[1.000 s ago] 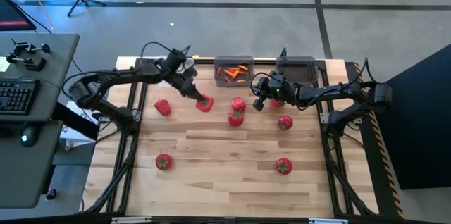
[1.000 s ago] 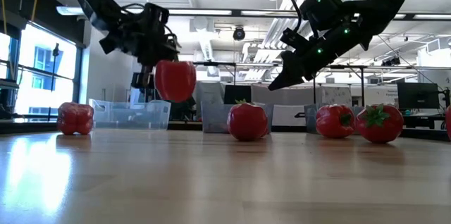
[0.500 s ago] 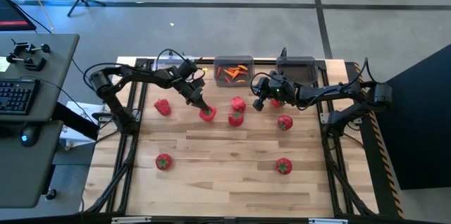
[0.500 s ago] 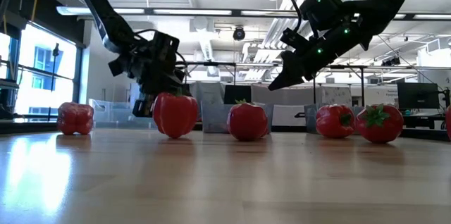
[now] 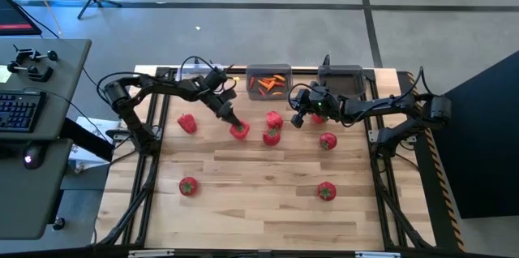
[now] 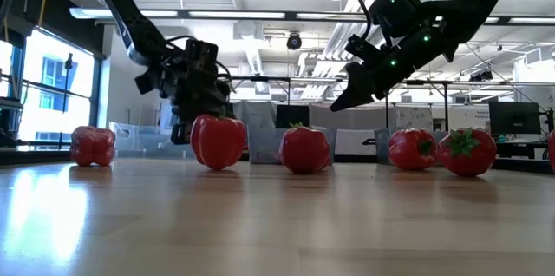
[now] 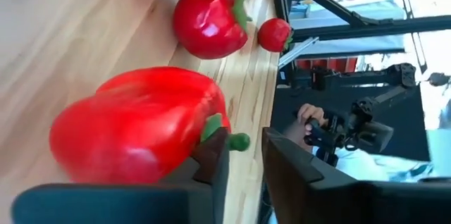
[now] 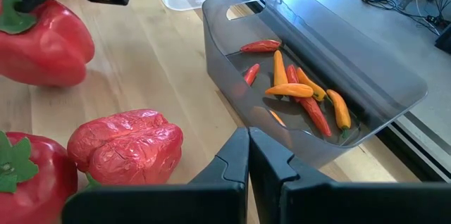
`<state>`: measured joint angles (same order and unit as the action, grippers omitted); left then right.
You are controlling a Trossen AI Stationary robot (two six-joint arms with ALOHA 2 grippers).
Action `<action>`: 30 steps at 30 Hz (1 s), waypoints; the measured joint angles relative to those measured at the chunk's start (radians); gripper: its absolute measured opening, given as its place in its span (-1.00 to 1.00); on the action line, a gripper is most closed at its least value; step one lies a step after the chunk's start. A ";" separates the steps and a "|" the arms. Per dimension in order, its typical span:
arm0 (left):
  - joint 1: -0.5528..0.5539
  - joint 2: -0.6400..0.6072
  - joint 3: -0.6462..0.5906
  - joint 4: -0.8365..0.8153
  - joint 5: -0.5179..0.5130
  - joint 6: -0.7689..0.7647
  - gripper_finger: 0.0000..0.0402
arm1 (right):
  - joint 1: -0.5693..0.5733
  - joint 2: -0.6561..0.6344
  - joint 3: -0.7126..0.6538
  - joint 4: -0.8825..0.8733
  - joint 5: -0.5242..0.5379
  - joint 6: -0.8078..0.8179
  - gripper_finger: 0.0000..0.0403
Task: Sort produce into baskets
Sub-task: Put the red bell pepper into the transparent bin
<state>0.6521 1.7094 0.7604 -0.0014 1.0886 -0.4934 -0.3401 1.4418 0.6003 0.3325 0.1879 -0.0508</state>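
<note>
A red bell pepper (image 7: 141,136) stands on the table left of centre (image 5: 238,131), its green stem (image 7: 238,141) pointing at my left gripper (image 7: 246,146). The left gripper (image 5: 230,120) is open by a narrow gap, and the stem tip lies in that gap. My right gripper (image 5: 298,120) hangs shut above the table at the back centre (image 6: 336,104), holding nothing. A grey basket (image 5: 268,82) at the far edge holds orange and red chillies (image 8: 296,90). A second dark basket (image 5: 344,75) stands to its right. A clear basket (image 6: 160,141) stands to its left. My left gripper comes at the pepper's stem end (image 7: 210,127) slanting down from the table's far left. One finger (image 7: 211,164) lies against the green top beside the stem, and the other finger (image 7: 285,164) stands clear of it. The pepper rests on the table on its own.
Another pepper (image 5: 186,123) lies to the left. A pepper (image 5: 274,118) and a tomato (image 5: 271,135) sit at centre below my right gripper. More red produce lies at right (image 5: 328,140) and near the front (image 5: 188,186), (image 5: 326,191). Bare wood lies between.
My left gripper has come down and toward the table's near edge with the pepper. The pepper hung clear of the table a second ago and now stands on the wood. For the last half second the gripper has kept its place.
</note>
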 joint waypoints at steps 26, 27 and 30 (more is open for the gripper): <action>-0.052 -0.101 0.001 -0.037 -0.317 0.559 -0.49 | 0.000 0.000 0.000 0.000 0.000 0.002 -1.00; -0.055 -0.106 0.001 -0.037 -0.328 0.574 -0.49 | 0.000 0.000 0.000 0.000 0.000 0.003 -1.00; -0.060 -0.119 0.001 -0.036 -0.378 0.592 -0.49 | 0.000 0.000 0.000 0.000 0.000 0.003 -1.00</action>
<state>0.5919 1.5900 0.7616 -0.0376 0.7105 0.0987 -0.3398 1.4418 0.6003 0.3325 0.1876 -0.0483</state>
